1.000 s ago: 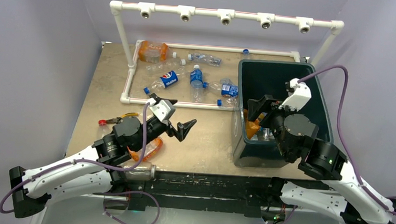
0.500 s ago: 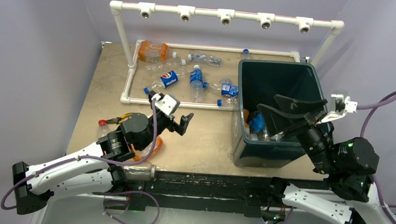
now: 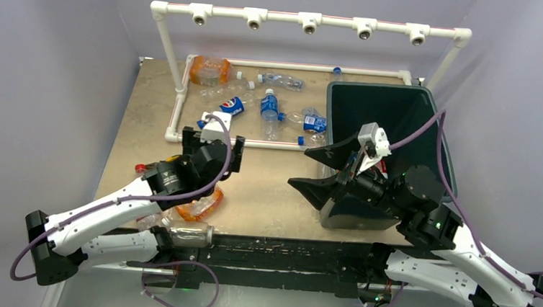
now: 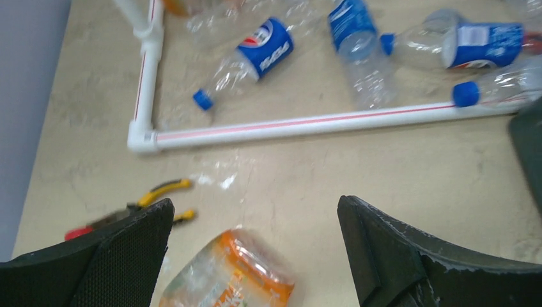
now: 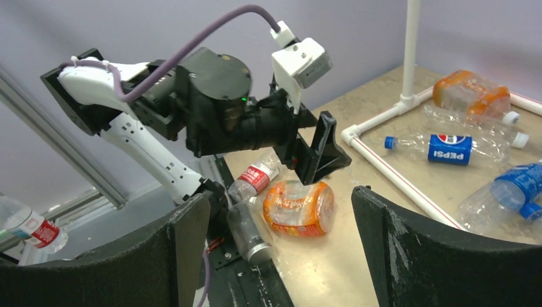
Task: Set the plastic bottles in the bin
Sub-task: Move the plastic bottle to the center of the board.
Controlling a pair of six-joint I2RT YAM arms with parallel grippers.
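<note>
On my screen the table looks like matt, mottled, stone-effect board. The bottles at twelve o'clock are thin clear plastic, crinkled and glossy, with shiny labels. The orange bottle at seven o'clock is the same crumpled plastic. The bin at two o'clock is smooth, dull plastic. The pipe frame is smooth white plastic. The fingers of my left gripper are matt black plastic, scuffed pale at the edges.

place: robot lab | cues: white pipe frame, plain walls, test table
</note>
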